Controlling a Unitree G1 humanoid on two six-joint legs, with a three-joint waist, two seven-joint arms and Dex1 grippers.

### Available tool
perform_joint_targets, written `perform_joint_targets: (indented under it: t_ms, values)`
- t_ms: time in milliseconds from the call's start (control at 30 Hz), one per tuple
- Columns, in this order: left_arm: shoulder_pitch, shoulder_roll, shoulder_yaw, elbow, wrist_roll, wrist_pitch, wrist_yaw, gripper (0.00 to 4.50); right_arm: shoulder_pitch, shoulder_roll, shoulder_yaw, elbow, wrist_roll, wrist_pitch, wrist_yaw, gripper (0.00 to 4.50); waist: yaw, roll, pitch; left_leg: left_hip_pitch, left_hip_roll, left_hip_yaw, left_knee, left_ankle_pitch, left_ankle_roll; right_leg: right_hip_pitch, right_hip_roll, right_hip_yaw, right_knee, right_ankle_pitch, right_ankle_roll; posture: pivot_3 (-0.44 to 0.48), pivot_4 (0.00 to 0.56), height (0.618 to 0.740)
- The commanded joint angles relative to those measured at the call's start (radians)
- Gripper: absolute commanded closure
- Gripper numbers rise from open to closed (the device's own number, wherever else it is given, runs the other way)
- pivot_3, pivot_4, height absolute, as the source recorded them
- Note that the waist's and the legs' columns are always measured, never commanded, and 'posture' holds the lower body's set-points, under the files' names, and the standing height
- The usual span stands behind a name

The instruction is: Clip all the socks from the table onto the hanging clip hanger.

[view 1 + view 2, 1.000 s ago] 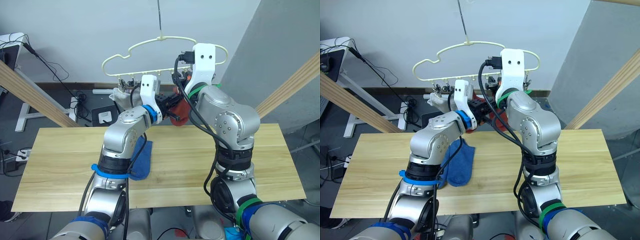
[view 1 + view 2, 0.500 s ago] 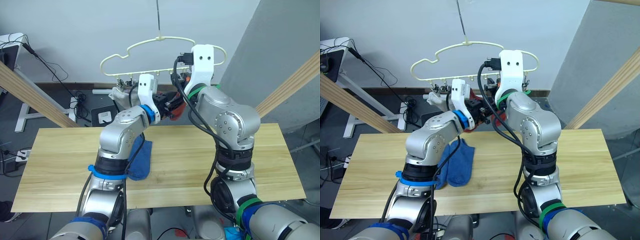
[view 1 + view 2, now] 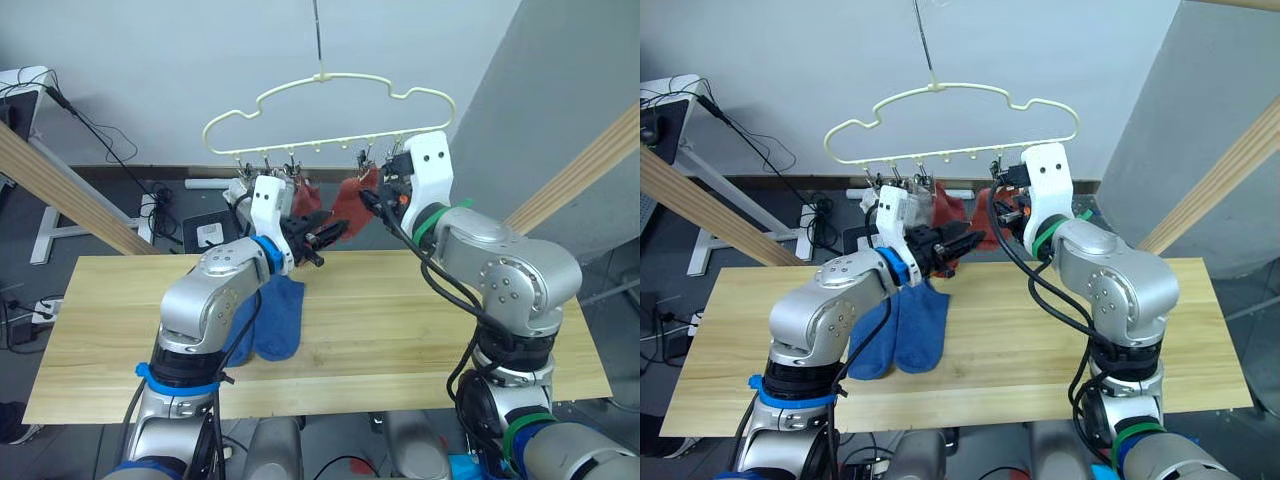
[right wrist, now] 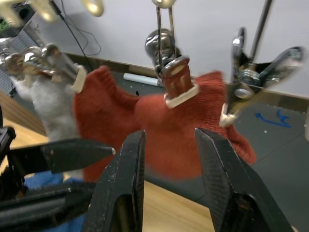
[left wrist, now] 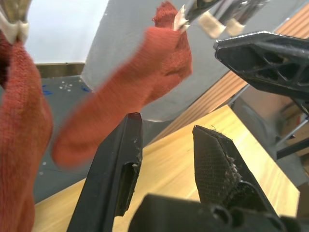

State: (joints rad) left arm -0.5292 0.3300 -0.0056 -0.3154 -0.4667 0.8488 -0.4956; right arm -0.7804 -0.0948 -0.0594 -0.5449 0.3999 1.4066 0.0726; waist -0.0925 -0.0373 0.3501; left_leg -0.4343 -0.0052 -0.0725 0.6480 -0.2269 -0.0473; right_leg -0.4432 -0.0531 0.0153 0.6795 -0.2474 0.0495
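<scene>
L gripper [image 3: 322,238] open, empty, held up just below clip hanger [image 3: 330,110]; R gripper [image 3: 378,192] also open, empty, beside the hanging rust-red socks [image 3: 345,202]. Grey sock [image 3: 918,203] clipped too. Two blue socks [image 3: 902,325] left on table [image 3: 400,330], lying side by side, long axis running near-to-far, directly under L forearm. L arm nearer; next pick prob. L, reaching down and back.

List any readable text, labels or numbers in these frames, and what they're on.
None readable.
Floor under the hanger: a blue mark, too blurred to read as a character.
Socks, clips, table and both hands: no print or labels.
</scene>
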Motion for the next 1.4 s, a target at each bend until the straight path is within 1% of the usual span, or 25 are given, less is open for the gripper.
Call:
perform_joint_targets:
  t_ms: [33, 167, 233, 267, 300, 400, 467, 500, 600, 767, 833, 900, 1000, 1067, 1200, 1300, 1400]
  values:
    - [0.023, 0.039, 0.037, -0.096, -0.051, 0.014, -0.031, 2.53, 0.018, -0.036, -0.011, -0.083, 0.029, 0.016, 0.037, 2.85, 0.000, 0.000, 0.000, 0.000, 0.000, 0.000, 0.000, 0.000, 0.000, 0.000, 0.000, 0.000, 0.000, 0.000, 0.000, -0.169, 0.332, 0.740]
    - [0.058, 0.090, 0.073, -0.150, -0.099, 0.025, -0.056, 2.53, 0.049, -0.074, -0.009, -0.123, 0.041, 0.016, 0.060, 2.85, -0.001, 0.000, 0.000, 0.000, 0.000, 0.000, 0.000, 0.000, 0.000, 0.000, 0.000, 0.000, 0.000, 0.000, 0.000, -0.178, 0.325, 0.740]
    - [0.094, 0.140, 0.141, -0.201, -0.156, 0.033, -0.097, 2.53, 0.085, -0.104, -0.001, -0.166, 0.053, 0.013, 0.082, 2.85, -0.002, 0.000, 0.000, 0.000, 0.000, 0.000, 0.000, 0.000, 0.000, 0.000, 0.000, 0.000, -0.001, 0.000, 0.000, -0.178, 0.325, 0.740]
    - [0.109, 0.160, 0.165, -0.219, -0.178, 0.031, -0.112, 2.53, 0.101, -0.116, 0.003, -0.182, 0.057, 0.009, 0.090, 2.85, -0.004, 0.000, 0.000, 0.000, 0.000, 0.000, -0.001, 0.000, 0.000, 0.000, 0.000, 0.000, -0.001, 0.000, 0.000, -0.178, 0.313, 0.740]
    - [0.132, 0.191, 0.198, -0.237, -0.208, 0.036, -0.136, 2.53, 0.124, -0.130, 0.006, -0.201, 0.063, 0.004, 0.101, 2.85, -0.004, 0.000, 0.000, 0.000, 0.001, 0.000, -0.001, 0.000, 0.000, 0.000, 0.000, 0.000, -0.001, 0.000, 0.000, -0.178, 0.313, 0.740]
    - [0.179, 0.250, 0.267, -0.264, -0.262, 0.029, -0.161, 2.53, 0.168, -0.159, 0.010, -0.238, 0.082, -0.016, 0.127, 2.85, -0.005, 0.000, 0.000, 0.000, 0.001, 0.000, -0.001, 0.000, 0.000, 0.000, 0.000, 0.000, -0.002, 0.000, 0.000, -0.176, 0.306, 0.740]
    - [0.193, 0.269, 0.284, -0.270, -0.275, 0.016, -0.163, 2.53, 0.177, -0.161, 0.006, -0.244, 0.087, -0.019, 0.133, 2.85, -0.005, 0.000, 0.000, 0.000, 0.001, 0.000, -0.001, 0.000, 0.000, 0.000, 0.000, 0.000, -0.001, 0.000, 0.000, -0.176, 0.306, 0.740]
    - [0.212, 0.302, 0.314, -0.277, -0.264, -0.006, -0.177, 2.53, 0.191, -0.162, 0.005, -0.252, 0.087, -0.027, 0.134, 2.85, -0.005, 0.000, 0.000, 0.000, 0.000, 0.000, 0.000, 0.000, 0.000, 0.000, 0.000, 0.000, -0.001, 0.000, 0.000, -0.168, 0.292, 0.740]
    - [0.276, 0.383, 0.407, -0.293, -0.255, -0.040, -0.212, 2.53, 0.230, -0.176, 0.013, -0.273, 0.079, -0.059, 0.135, 2.85, -0.007, -0.001, -0.001, 0.001, 0.000, 0.000, -0.001, 0.001, 0.000, 0.001, 0.000, 0.000, 0.000, 0.000, 0.000, -0.163, 0.282, 0.740]
    - [0.368, 0.474, 0.512, -0.315, -0.279, -0.066, -0.263, 2.53, 0.275, -0.189, 0.010, -0.299, 0.075, -0.087, 0.122, 2.85, -0.005, -0.001, -0.001, 0.001, 0.001, 0.000, -0.002, 0.002, -0.002, 0.000, 0.000, 0.000, 0.000, 0.000, 0.000, -0.140, 0.252, 0.740]
    - [0.415, 0.522, 0.564, -0.319, -0.265, -0.076, -0.291, 2.53, 0.280, -0.195, 0.006, -0.303, 0.070, -0.097, 0.117, 2.85, -0.002, -0.001, -0.002, 0.001, 0.001, 0.000, -0.002, 0.003, -0.003, 0.000, -0.001, 0.000, -0.001, 0.000, 0.000, -0.136, 0.249, 0.740]
    - [0.440, 0.546, 0.596, -0.317, -0.277, -0.084, -0.309, 2.53, 0.280, -0.196, 0.002, -0.302, 0.067, -0.104, 0.111, 2.85, 0.001, -0.001, -0.003, 0.001, 0.001, 0.000, -0.002, 0.003, -0.003, 0.000, -0.001, 0.000, 0.000, 0.000, 0.000, -0.130, 0.245, 0.740]
    - [0.438, 0.577, 0.629, -0.313, -0.322, -0.070, -0.329, 2.53, 0.272, -0.182, -0.011, -0.296, 0.065, -0.120, 0.096, 2.85, 0.005, -0.002, -0.007, 0.001, 0.001, -0.001, -0.002, 0.003, -0.004, 0.000, 0.000, -0.001, 0.000, 0.000, 0.000, -0.114, 0.240, 0.740]
    - [0.405, 0.603, 0.634, -0.296, -0.341, -0.077, -0.339, 2.53, 0.255, -0.151, -0.021, -0.290, 0.068, -0.122, 0.078, 2.85, 0.007, -0.002, -0.009, 0.001, 0.000, -0.001, -0.002, 0.004, -0.005, 0.000, 0.000, -0.002, 0.000, 0.000, 0.000, -0.108, 0.236, 0.740]
    - [0.289, 0.672, 0.632, -0.257, -0.471, -0.008, -0.337, 2.53, 0.243, -0.129, -0.019, -0.288, 0.068, -0.126, 0.070, 2.85, 0.008, -0.003, -0.017, 0.001, 0.000, -0.002, -0.001, 0.005, -0.005, 0.000, 0.000, -0.002, 0.001, 0.001, -0.001, -0.097, 0.227, 0.740]
    - [0.249, 0.712, 0.634, -0.233, -0.530, 0.023, -0.342, 2.53, 0.246, -0.129, -0.018, -0.288, 0.069, -0.132, 0.072, 2.85, 0.008, -0.003, -0.025, 0.001, 0.000, -0.001, -0.002, 0.005, -0.005, 0.001, 0.000, -0.002, 0.000, 0.001, -0.001, -0.094, 0.224, 0.740]
    - [0.238, 0.734, 0.629, -0.226, -0.559, 0.034, -0.337, 2.53, 0.248, -0.130, -0.022, -0.286, 0.070, -0.137, 0.074, 2.85, 0.006, -0.003, -0.026, 0.001, 0.000, -0.001, -0.002, 0.005, -0.005, 0.001, 0.000, -0.002, 0.001, 0.001, -0.001, -0.088, 0.215, 0.740]
